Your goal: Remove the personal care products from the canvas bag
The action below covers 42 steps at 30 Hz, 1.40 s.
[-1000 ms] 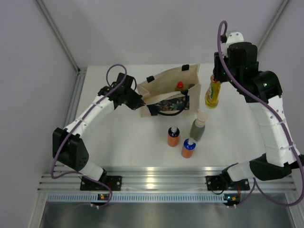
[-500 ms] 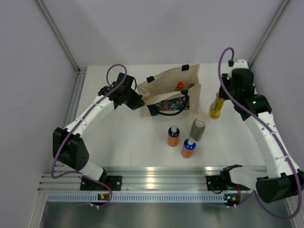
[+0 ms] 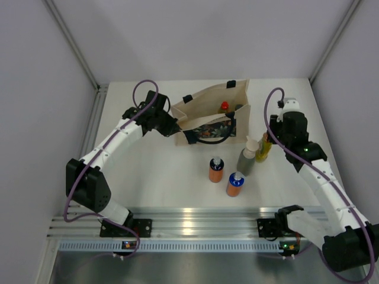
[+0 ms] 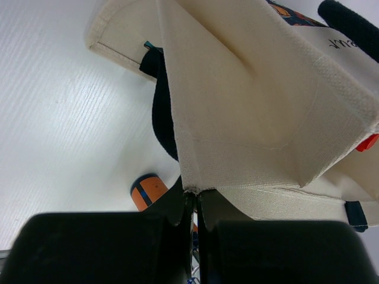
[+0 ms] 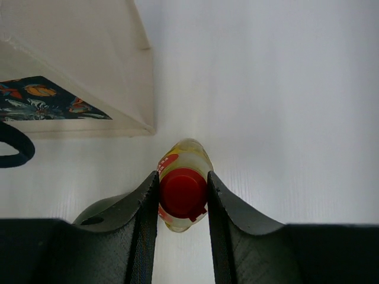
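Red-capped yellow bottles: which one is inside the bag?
The one whose red cap shows in the top of the canvas bag. The other yellow bottle is outside, clamped in the right gripper beside the grey-green bottle.

White table (image 3: 160, 171), grey walls (image 3: 47, 77), aluminium rail (image 3: 195, 219)

The canvas bag (image 3: 220, 112) stands on the bench (image 3: 148, 171) toward the middle of its far edge, with a first bottle (image 3: 224, 106) inside it. The left end effector (image 4: 192, 198) is pinched on the bag's left end. Off the bag's near right corner, the right end effector (image 5: 182, 184) clamps a second bottle (image 3: 262, 151). A third bottle (image 3: 247, 160) stands just beside that one, on its left. Nearer the bench's front edge stand a fourth bottle (image 3: 216, 170) and, right of it and slightly nearer, a fifth bottle (image 3: 235, 184).
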### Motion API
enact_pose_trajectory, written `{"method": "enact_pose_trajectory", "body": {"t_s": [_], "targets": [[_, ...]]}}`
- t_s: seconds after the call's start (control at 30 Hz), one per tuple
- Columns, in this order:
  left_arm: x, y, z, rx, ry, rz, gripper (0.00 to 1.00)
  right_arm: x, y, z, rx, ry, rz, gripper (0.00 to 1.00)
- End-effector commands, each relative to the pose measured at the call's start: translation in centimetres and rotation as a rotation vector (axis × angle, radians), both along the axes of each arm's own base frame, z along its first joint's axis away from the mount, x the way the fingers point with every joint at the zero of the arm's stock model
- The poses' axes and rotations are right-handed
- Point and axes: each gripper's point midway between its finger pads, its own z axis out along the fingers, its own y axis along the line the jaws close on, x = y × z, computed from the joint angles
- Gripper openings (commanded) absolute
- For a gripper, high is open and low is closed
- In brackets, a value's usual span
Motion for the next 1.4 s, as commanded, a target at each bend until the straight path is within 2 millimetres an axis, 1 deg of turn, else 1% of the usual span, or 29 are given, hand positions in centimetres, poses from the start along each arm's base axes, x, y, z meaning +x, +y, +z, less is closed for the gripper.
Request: {"method": "enact_pose_trajectory", "body": {"t_s": [0.0, 0.03, 0.13, 0.23, 0.3, 0.37, 0.4, 0.43, 0.5, 0.53, 0.6, 0.63, 0.67, 0.7, 0.77, 0.8, 0.83, 0.87, 0.9, 0.93, 0.97, 1.0, 1.03, 1.07, 1.1, 1.17, 1.27, 1.33, 1.37], "targets": [[-1.2, -1.2, -0.9, -0.032, 0.061, -0.064, 0.00, 1.5, 0.4, 5.5, 0.076, -0.236, 0.003, 0.04], [-1.1, -1.2, -0.9, -0.032, 0.061, -0.064, 0.00, 1.3, 0.5, 4.9, 0.075, -0.220, 0.005, 0.17], [-1.0, -1.2, -0.7, -0.034, 0.056, -0.060, 0.00, 0.8, 0.5, 4.0, 0.075, -0.188, 0.010, 0.46], [-1.0, -1.1, -0.6, -0.032, 0.054, -0.059, 0.00, 0.5, 0.4, 4.2, 0.063, -0.180, 0.020, 0.52], [-1.0, -1.2, -0.8, -0.031, 0.059, -0.061, 0.00, 0.4, 0.5, 4.4, 0.056, -0.174, 0.026, 0.54], [-1.2, -1.3, -0.9, -0.035, 0.064, -0.064, 0.00, 0.6, 0.5, 5.5, 0.060, -0.189, 0.029, 0.56], [-1.1, -1.3, -0.9, -0.035, 0.065, -0.066, 0.00, 0.5, 0.6, 5.3, 0.059, -0.164, 0.027, 0.56], [-1.2, -1.4, -0.8, -0.040, 0.066, -0.071, 0.00, 0.7, 0.8, 6.7, 0.073, -0.182, 0.031, 0.56], [-1.2, -1.5, -0.7, -0.043, 0.066, -0.073, 0.00, 1.1, 1.5, 7.5, 0.103, -0.172, 0.050, 0.55], [-1.1, -1.5, -0.6, -0.043, 0.061, -0.071, 0.00, 1.2, 2.3, 9.3, 0.136, -0.196, 0.086, 0.54], [-1.0, -1.4, -0.6, -0.040, 0.059, -0.066, 0.00, 1.8, 3.6, 10.3, 0.186, -0.193, 0.123, 0.53], [-1.1, -1.4, -0.7, -0.038, 0.060, -0.068, 0.00, 2.0, 3.9, 12.3, 0.204, -0.229, 0.131, 0.52], [-1.0, -1.4, -0.7, -0.038, 0.060, -0.068, 0.00, 1.9, 5.0, 12.5, 0.233, -0.211, 0.160, 0.51], [-1.1, -1.4, -0.8, -0.037, 0.065, -0.068, 0.00, 2.4, 5.5, 13.7, 0.243, -0.220, 0.169, 0.50], [-1.0, -1.3, -0.9, -0.031, 0.063, -0.069, 0.00, 2.6, 7.0, 14.2, 0.272, -0.201, 0.196, 0.49], [-0.9, -1.1, -1.0, -0.020, 0.055, -0.065, 0.00, 3.2, 7.9, 14.9, 0.281, -0.192, 0.215, 0.48], [-0.9, -1.0, -1.1, -0.011, 0.054, -0.063, 0.00, 3.2, 9.2, 15.0, 0.285, -0.175, 0.242, 0.48], [-0.8, -0.8, -1.1, -0.005, 0.049, -0.061, 0.00, 3.7, 10.1, 13.3, 0.272, -0.098, 0.248, 0.47], [-0.8, -0.6, -1.4, 0.011, 0.047, -0.058, 0.00, 4.2, 10.6, 14.6, 0.268, -0.111, 0.253, 0.47], [-0.8, -0.5, -1.3, 0.015, 0.041, -0.056, 0.00, 4.0, 12.0, 14.5, 0.258, -0.089, 0.286, 0.46], [-0.8, -0.3, -1.3, 0.023, 0.037, -0.055, 0.00, 4.4, 13.0, 12.8, 0.229, -0.020, 0.301, 0.46], [-0.8, -0.2, -1.6, 0.029, 0.040, -0.052, 0.00, 4.8, 13.4, 14.1, 0.216, -0.038, 0.296, 0.46], [-0.8, -0.1, -1.7, 0.037, 0.039, -0.048, 0.00, 4.6, 14.8, 13.9, 0.202, -0.020, 0.327, 0.46], [-0.8, 0.0, -1.8, 0.040, 0.040, -0.046, 0.00, 5.4, 15.8, 12.4, 0.167, 0.028, 0.344, 0.46], [-0.9, 0.0, -2.0, 0.043, 0.043, -0.047, 0.00, 5.5, 16.0, 13.2, 0.145, 0.037, 0.339, 0.46], [-1.0, 0.1, -2.2, 0.051, 0.047, -0.049, 0.00, 5.9, 16.9, 12.2, 0.097, 0.088, 0.357, 0.46], [-1.0, 0.4, -2.7, 0.065, 0.052, -0.049, 0.00, 7.1, 17.1, 9.6, 0.032, 0.187, 0.324, 0.46], [-1.0, 0.3, -2.8, 0.068, 0.051, -0.056, 0.00, 7.4, 16.9, 9.0, 0.012, 0.201, 0.310, 0.46], [-1.0, 0.4, -2.8, 0.071, 0.050, -0.055, 0.00, 7.8, 16.9, 8.2, -0.004, 0.218, 0.310, 0.47]]}}
